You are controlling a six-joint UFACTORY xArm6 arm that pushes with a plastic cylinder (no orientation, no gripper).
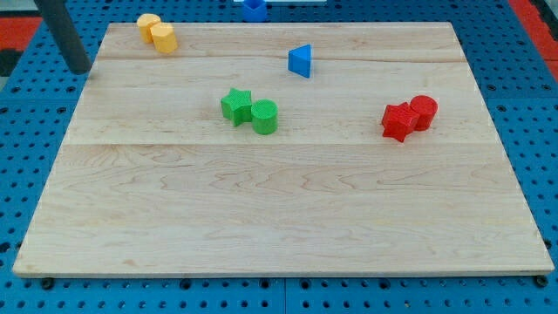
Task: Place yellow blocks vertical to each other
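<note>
Two yellow blocks sit touching at the board's top left: an orange-yellow block (148,24), whose shape I cannot make out, and a yellow hexagonal block just below and to its right. My rod comes down from the view's top left; my tip (80,68) rests just off the board's left edge, left of and below the yellow blocks, apart from them.
A blue triangle (300,60) lies at the top centre. A green star (235,105) touches a green cylinder (264,116) at centre. A red star (398,121) touches a red cylinder (424,111) at right. Another blue block (254,8) lies beyond the wooden board (279,218).
</note>
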